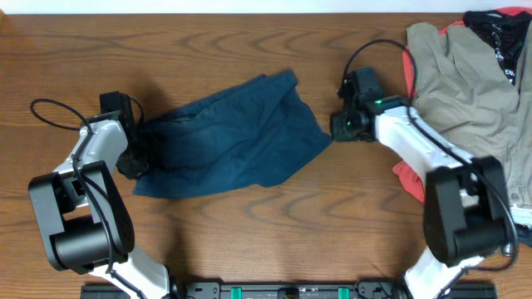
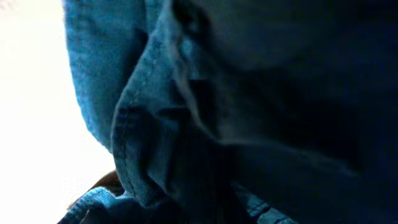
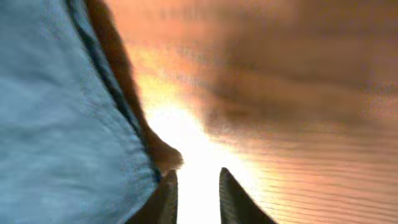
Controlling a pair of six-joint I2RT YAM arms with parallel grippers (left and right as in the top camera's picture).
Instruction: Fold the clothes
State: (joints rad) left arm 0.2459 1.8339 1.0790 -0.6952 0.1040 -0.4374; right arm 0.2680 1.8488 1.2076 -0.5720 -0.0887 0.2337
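The dark navy garment point(image 1: 233, 137) lies spread and rumpled on the wooden table. My left gripper point(image 1: 133, 156) is at its left edge. Navy cloth point(image 2: 205, 124) with a stitched seam fills the left wrist view and bunches down over the jaws, hiding the fingers. My right gripper point(image 1: 337, 126) is at the garment's right corner. In the right wrist view its fingers point(image 3: 198, 196) are slightly apart with nothing between them. The navy cloth edge point(image 3: 68, 124) lies just left of the left finger.
A pile of other clothes sits at the right: a khaki-tan garment point(image 1: 465, 75), a black one point(image 1: 499, 29), a red-orange one point(image 1: 411, 178) and a pale striped one point(image 1: 522, 212) by the right edge. Bare wood point(image 1: 249, 232) shows in front of the navy garment.
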